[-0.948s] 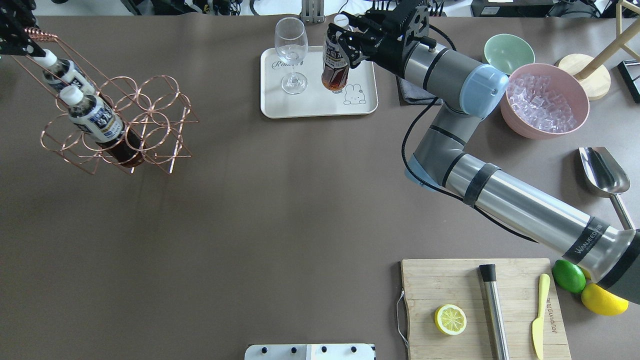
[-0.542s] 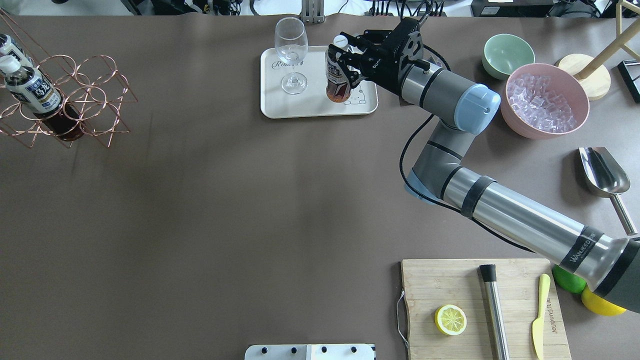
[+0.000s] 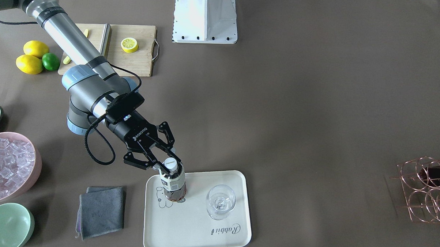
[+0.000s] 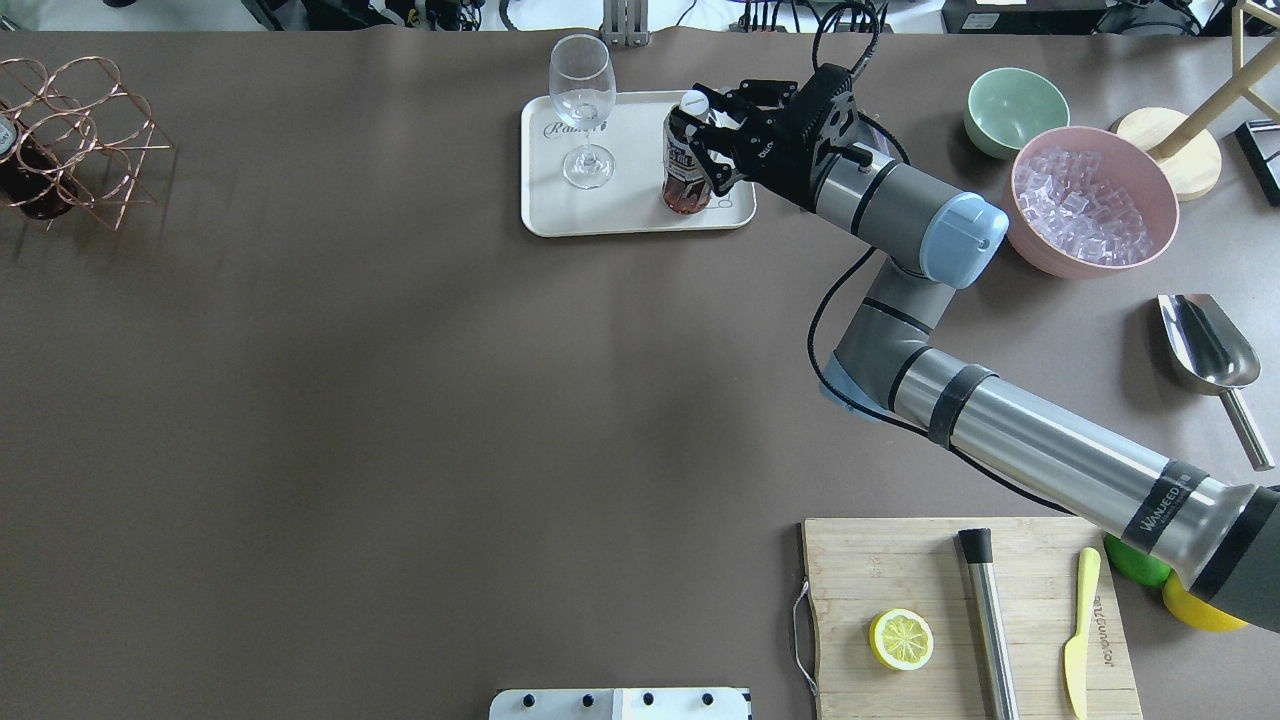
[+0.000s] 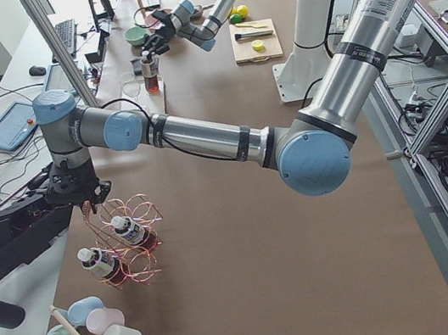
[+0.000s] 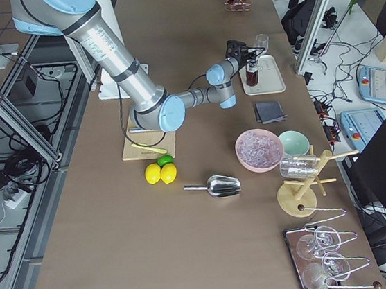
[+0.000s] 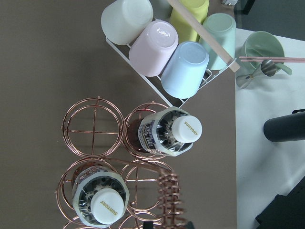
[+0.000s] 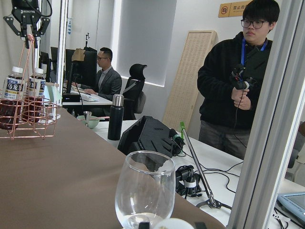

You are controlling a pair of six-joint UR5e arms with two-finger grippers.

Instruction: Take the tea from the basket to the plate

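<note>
A tea bottle with a white cap stands upright on the cream plate, by the bear drawing. My right gripper is shut on its neck, as the front view shows too, with the bottle on the plate. The copper wire basket is at the table's far left end. Two more tea bottles stand in its rings. My left gripper is shut on the basket's wire handle.
A stemmed glass stands on the plate left of the bottle. A grey cloth, green bowl and pink ice bowl lie to the plate's right. A cup rack stands beside the basket. A cutting board sits front right.
The right gripper lowered the tea bottle from a tilted hold onto the plate, now upright. The left arm carried the basket further left to the table's end.
</note>
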